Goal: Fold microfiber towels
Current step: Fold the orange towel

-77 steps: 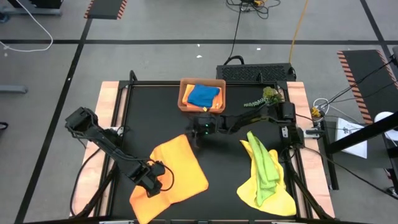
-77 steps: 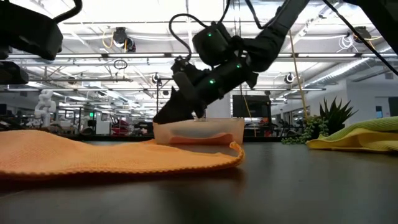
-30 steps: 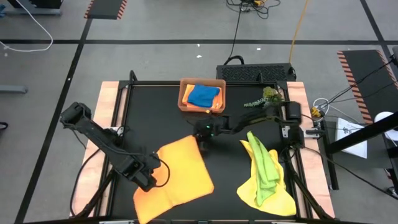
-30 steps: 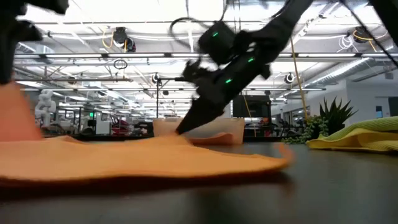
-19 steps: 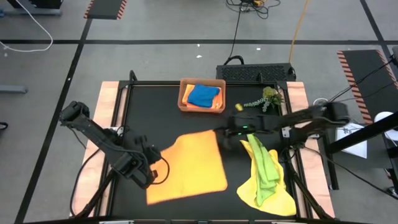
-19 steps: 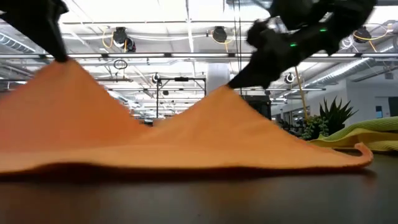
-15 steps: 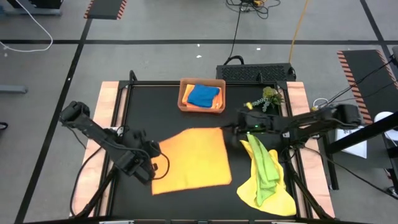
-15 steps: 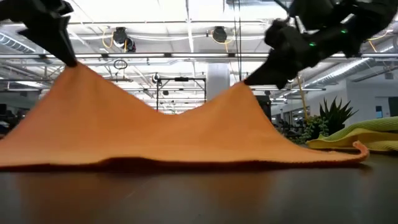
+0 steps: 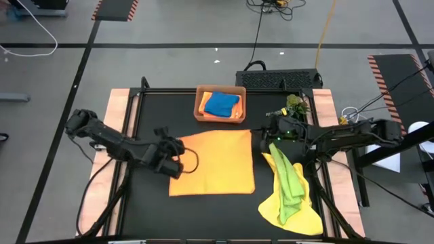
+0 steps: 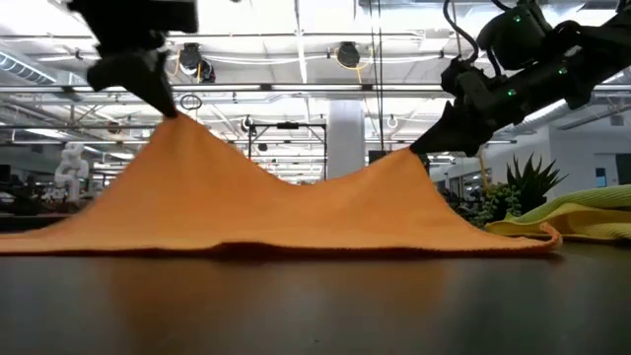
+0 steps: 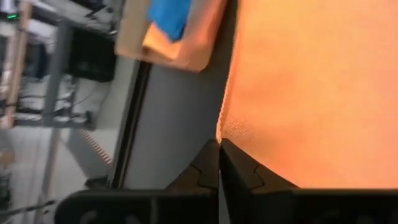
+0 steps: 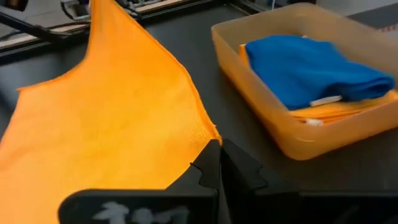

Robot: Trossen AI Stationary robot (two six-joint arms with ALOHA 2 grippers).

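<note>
An orange towel (image 9: 213, 163) lies spread square in the middle of the black table. Its near edge (image 10: 296, 247) rests on the table and its two far corners are lifted into peaks. My left gripper (image 9: 178, 152) is shut on the far left corner and my right gripper (image 9: 256, 137) is shut on the far right corner. A lime green towel (image 9: 288, 176) lies crumpled on a yellow one (image 9: 298, 213) at the near right. A folded blue towel (image 9: 222, 104) sits in the tray (image 9: 201, 102) on top of a yellow-orange one. My left gripper pinches the orange towel's far left corner (image 11: 224, 134) between its two fingers, slanting down from the table's left. That corner is lifted clear as a peak (image 10: 177, 123). The cloth slopes down from it to the table. My right gripper pinches the towel's far right corner (image 12: 208, 134) between its two fingers, coming nearly level from the table's right. The corner stands up as a lower peak (image 10: 404, 156). The far edge sags slack between the two peaks.
The orange-brown tray stands at the table's far edge, just beyond the towel. A green plant sprig (image 9: 288, 107) lies at the far right, close behind my right arm. Bare black table shows to the left of the towel and along the near edge.
My right gripper has gone toward the table's right edge with its corner, and my left gripper toward the far edge and a little right with its corner. The orange towel has turned about from lying askew to lying square. Its far corners are raised while its near edge stays down.
</note>
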